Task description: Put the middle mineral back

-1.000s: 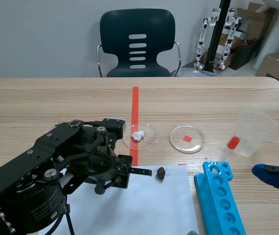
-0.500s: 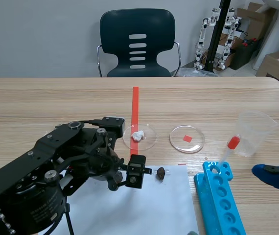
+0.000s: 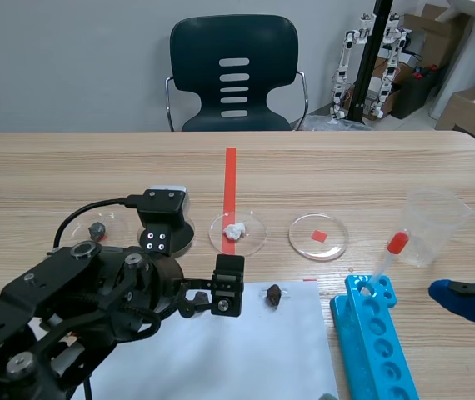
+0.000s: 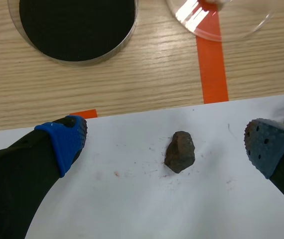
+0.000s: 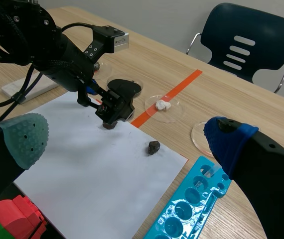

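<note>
Wooden worktop (image 4: 132, 84) carries a white sheet (image 4: 132, 209) where the middle mineral (image 4: 180, 152) lies under the left gripper (image 4: 165, 141), spread wide after letting it go; the empty black-lined dish (image 4: 77, 27) sits just ahead.

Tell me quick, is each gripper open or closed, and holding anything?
Left gripper: open, above a brown mineral, not gripping it.
Right gripper: open, empty.
</note>
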### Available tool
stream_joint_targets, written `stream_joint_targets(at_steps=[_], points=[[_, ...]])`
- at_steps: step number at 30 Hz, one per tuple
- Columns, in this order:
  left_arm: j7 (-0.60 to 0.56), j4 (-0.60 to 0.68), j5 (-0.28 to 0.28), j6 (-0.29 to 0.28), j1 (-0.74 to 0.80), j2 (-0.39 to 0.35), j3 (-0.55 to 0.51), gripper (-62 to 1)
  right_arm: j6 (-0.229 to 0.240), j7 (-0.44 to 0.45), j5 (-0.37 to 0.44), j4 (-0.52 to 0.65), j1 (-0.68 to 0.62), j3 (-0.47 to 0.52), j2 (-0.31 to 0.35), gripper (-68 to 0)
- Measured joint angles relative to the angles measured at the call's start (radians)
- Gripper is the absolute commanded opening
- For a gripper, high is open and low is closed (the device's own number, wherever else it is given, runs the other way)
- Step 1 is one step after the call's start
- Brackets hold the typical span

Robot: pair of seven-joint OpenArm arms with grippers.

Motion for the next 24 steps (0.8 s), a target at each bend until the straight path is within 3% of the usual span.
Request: stream_joint_targets(at_steps=[24], points=[[-0.031, 0.008, 0.019, 0.0, 0.011, 0.0, 0.0, 1.4, 0.0, 0.0, 0.0, 0.0, 0.0, 0.0, 0.0, 0.4]])
